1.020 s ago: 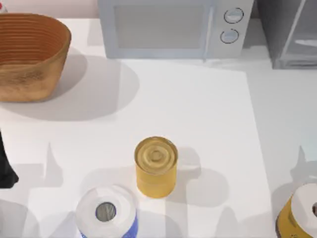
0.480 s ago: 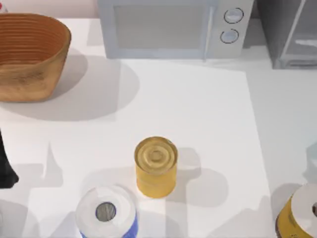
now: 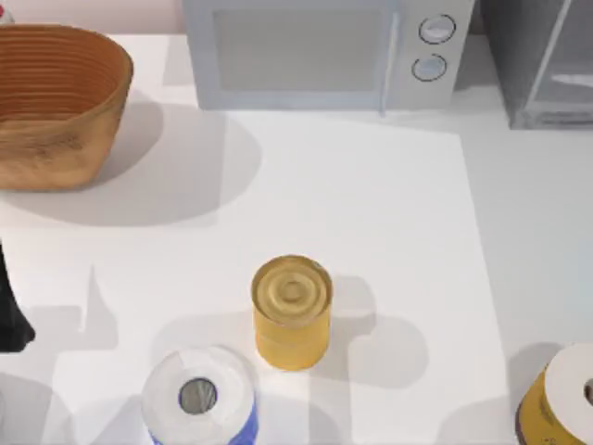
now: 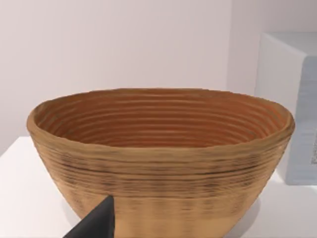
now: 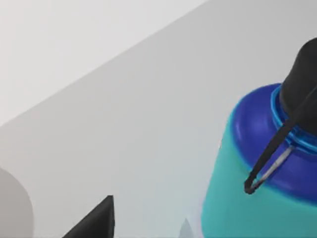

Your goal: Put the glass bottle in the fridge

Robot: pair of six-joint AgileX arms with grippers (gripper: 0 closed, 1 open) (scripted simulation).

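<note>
The fridge (image 3: 537,65) is the dark-grey box at the table's far right corner, with a pale door panel and a slanted light handle. Its door looks shut. A bottle (image 5: 247,188) with a teal body, blue shoulder and black cap with a loop strap stands close in the right wrist view. I cannot tell whether it is glass. A dark tip of my right gripper (image 5: 94,220) is apart from the bottle, holding nothing that I can see. My left arm (image 3: 7,315) is parked at the table's left edge, and its gripper tip (image 4: 99,223) faces the basket.
A wicker basket (image 3: 56,102) stands at the far left and a white-grey microwave (image 3: 315,51) at the far middle. A yellow can (image 3: 292,311) stands mid-table. At the near edge are a white roll on a blue base (image 3: 197,397) and a yellow tub with a white lid (image 3: 561,399).
The arm shadow near the table's right edge has slid off to the right. Nothing on the table has moved, nor has the left arm.
</note>
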